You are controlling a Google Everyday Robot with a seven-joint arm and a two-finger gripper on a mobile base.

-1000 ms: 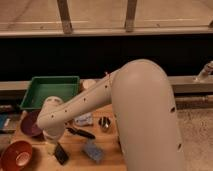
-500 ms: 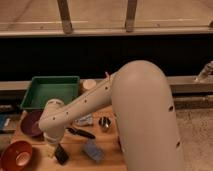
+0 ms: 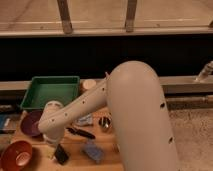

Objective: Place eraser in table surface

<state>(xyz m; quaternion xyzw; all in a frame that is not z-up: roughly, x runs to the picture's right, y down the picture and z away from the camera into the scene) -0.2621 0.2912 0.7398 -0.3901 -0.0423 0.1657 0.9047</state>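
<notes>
hanging beside the eraser (image 3: 61, 153), low over the table surface (image 3: 75, 160), gripper (image 3: 52, 146) state unclear.

At lower left, the gripper (image 3: 54, 148) is hemmed in by the red bowl (image 3: 16, 155), eraser (image 3: 61, 154) and blue-grey pad (image 3: 93, 150); bare table (image 3: 76, 149) lies between.

- The tray (image 3: 50, 92) sits at the back left of the table surface (image 3: 76, 159).
- The far bowl (image 3: 30, 122) lies just in front of the tray, and the near bowl (image 3: 15, 156) is at the front left corner.
- The gripper (image 3: 52, 149) hangs right of the near bowl, close beside the eraser (image 3: 61, 154).
- The sponge pad (image 3: 94, 151) lies right of the eraser.
- The long-handled tool (image 3: 81, 133) lies behind both.
- The metal cup (image 3: 104, 122) stands right of the tool.
</notes>
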